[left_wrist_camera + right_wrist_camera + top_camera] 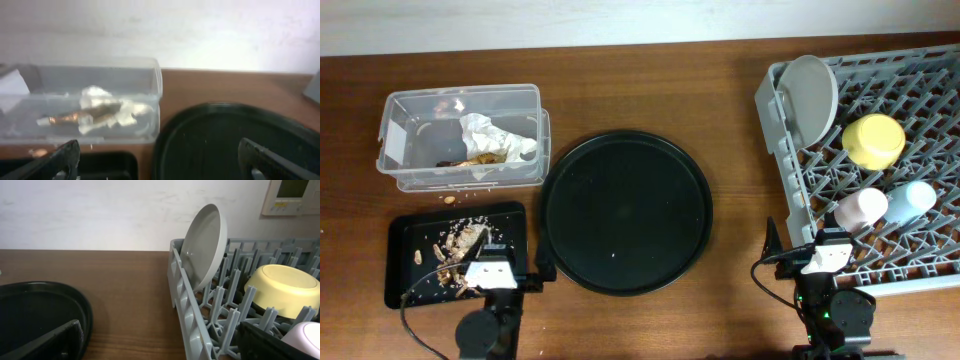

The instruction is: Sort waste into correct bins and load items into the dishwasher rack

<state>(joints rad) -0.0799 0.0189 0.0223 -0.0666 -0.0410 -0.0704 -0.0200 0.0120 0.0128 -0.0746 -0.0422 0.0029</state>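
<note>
Grey lattice rack (pixel 905 200), glossy round plate (pixel 807 98)

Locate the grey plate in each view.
Overhead: grey plate top right, on edge at the rack's left end.
Left wrist: not in view.
Right wrist: plate upper centre-right, leaning in the rack.
Shared landmark: round black tray, in all three.

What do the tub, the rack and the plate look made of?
Tub: clear glossy plastic; the wrapper shows through its walls.
Rack: light-grey matte moulded plastic, judging by its lattice ribs.
Plate: pale grey, smooth with a soft sheen; probably plastic, possibly ceramic.
</note>
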